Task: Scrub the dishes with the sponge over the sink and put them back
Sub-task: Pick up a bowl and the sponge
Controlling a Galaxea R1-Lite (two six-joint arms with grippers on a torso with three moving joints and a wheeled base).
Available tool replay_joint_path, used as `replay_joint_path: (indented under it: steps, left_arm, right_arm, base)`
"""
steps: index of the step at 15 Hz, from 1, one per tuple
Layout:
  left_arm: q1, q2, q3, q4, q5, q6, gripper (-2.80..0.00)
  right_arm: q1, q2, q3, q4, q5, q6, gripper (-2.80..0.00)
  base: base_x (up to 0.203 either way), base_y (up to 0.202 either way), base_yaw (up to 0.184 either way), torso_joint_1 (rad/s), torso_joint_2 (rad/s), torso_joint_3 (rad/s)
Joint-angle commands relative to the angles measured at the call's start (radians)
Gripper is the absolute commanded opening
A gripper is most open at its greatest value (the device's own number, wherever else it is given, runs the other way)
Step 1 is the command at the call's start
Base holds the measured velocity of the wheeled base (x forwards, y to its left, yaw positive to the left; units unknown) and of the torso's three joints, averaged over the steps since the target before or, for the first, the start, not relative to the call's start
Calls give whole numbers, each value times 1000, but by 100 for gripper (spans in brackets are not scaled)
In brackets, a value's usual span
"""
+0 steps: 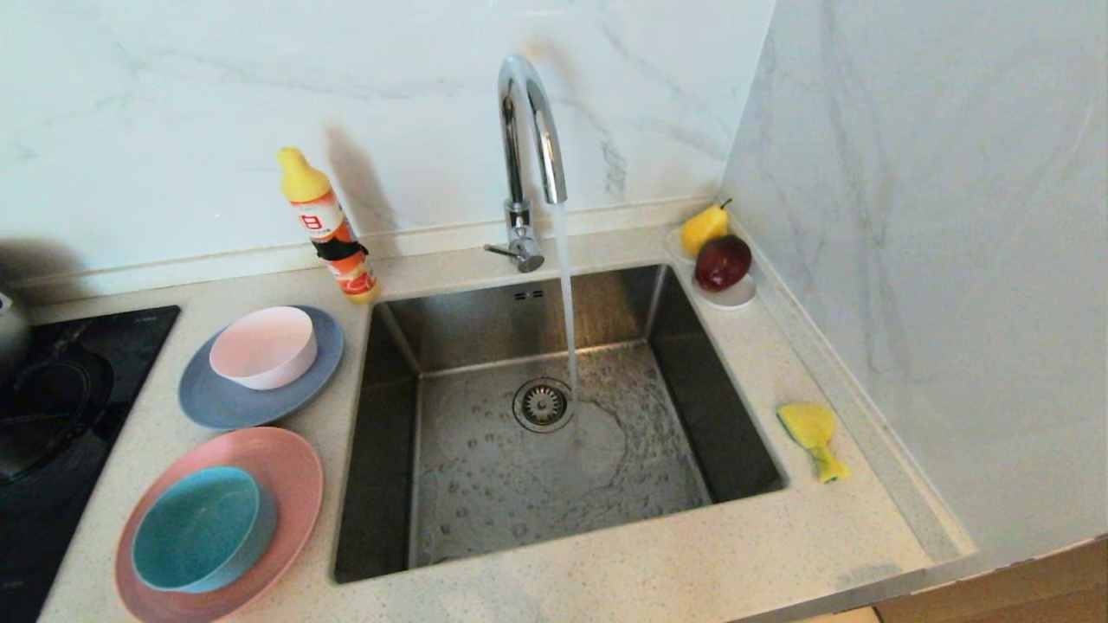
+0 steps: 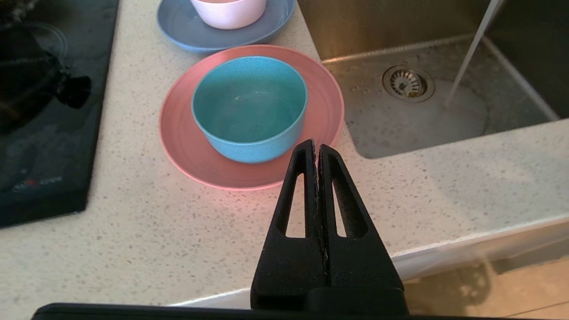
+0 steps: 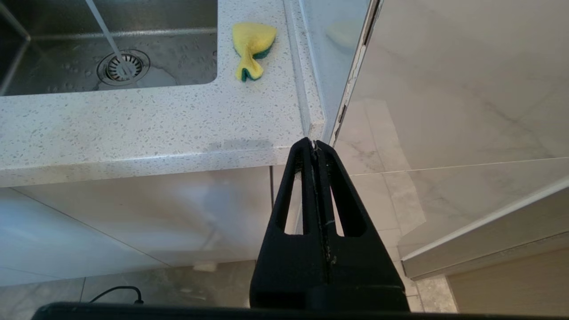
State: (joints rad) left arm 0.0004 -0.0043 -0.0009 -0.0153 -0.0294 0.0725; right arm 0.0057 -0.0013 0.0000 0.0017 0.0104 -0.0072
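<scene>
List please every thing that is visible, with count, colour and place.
Steel sink: one, grey, centre of counter; water runs in.
Chrome gooseneck tap: one, behind sink.
Large pink plate: one, left of sink, near.
Teal bowl: one, on pink plate.
Grey-blue plate: one, left of sink, farther.
Pale pink bowl: one, on grey-blue plate.
Yellow sponge: one, right of sink.
Soap bottle: one, orange, yellow cap.
White saucer: one, holding yellow pear, red apple.
Black cooktop: one, far left.
Left gripper: shut, empty.
Right gripper: shut, empty.

- Kettle (image 1: 10, 333): cut off by your head view's left edge; only a sliver shows.
- Hob (image 1: 61, 415): runs off the left edge.
- Bottle (image 1: 333, 234) label: too small to read.
- Grey-blue plate (image 1: 260, 372): middle hidden under the pale pink bowl (image 1: 264, 346).
</scene>
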Motion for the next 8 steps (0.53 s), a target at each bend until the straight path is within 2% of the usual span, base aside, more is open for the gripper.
replay_joint_path:
  steps: [1, 8]
  left_arm:
    - [0, 5, 19, -2, 1, -11, -280]
    - [1, 6, 19, -2, 2, -11, -280]
  right_arm:
    - [0, -2, 0, 0, 0, 0, -280]
    - [0, -2, 0, 0, 0, 0, -280]
  base:
    - [0, 0, 0, 0, 0, 0]
    - [0, 0, 0, 0, 0, 0]
